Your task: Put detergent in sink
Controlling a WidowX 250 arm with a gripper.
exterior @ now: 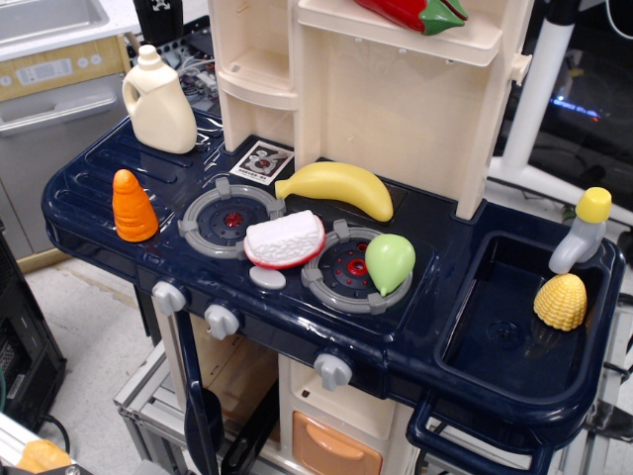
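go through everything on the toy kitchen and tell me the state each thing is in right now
detergent: upright, back left counter, cap on.
sink: holds only the corn.
corn: resting in the sink, right side.
faucet: upright behind the sink.
carrot: standing point up.
banana: lying flat.
sushi piece: lying between the burners.
pear: on the right burner.
gripper: mostly out of frame, above the detergent.

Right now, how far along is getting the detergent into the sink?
Nothing looks done: the cream-white plastic jug-shaped detergent bottle stands upright at the counter's far left corner, ungrasped. In hand: only a dark piece, probably the gripper, shows at the top edge just above it; its jaws are out of view. Left: grasping, carrying across the burners, and placing in the glossy navy-blue sink basin, which holds a yellow corn piece.
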